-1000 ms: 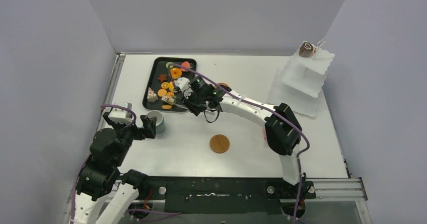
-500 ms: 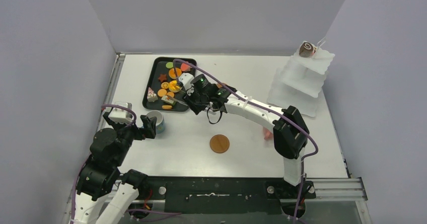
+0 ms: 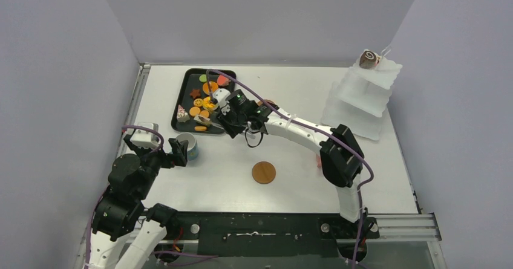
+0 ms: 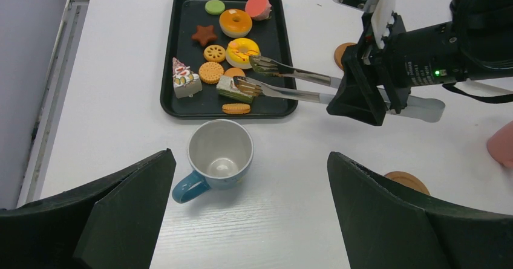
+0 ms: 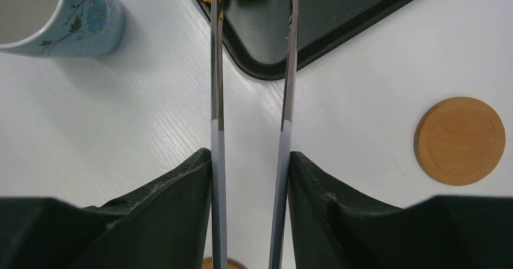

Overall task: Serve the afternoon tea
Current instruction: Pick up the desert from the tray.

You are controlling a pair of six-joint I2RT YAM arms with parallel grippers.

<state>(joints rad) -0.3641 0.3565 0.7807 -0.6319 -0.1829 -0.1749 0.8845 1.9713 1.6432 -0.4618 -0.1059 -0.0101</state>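
Barely started imo: only 1 swirl roll (image 3: 369, 59) sits on the white stand (image 3: 363, 97), upper right. The other pastries (image 4: 236, 22) are on the tray (image 4: 169, 69), upper middle. Right gripper (image 5: 250, 184) clamps the tongs (image 5: 289, 69), tips straddling a green cake piece (image 4: 228, 89). Left gripper (image 4: 248, 160) is spread wide by the blue cup (image 4: 219, 154).

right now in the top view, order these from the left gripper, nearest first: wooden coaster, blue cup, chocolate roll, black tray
1. blue cup, just ahead of the left gripper
2. black tray, beyond the cup, far left
3. wooden coaster, table middle, to the right
4. chocolate roll, atop the white stand, far right corner
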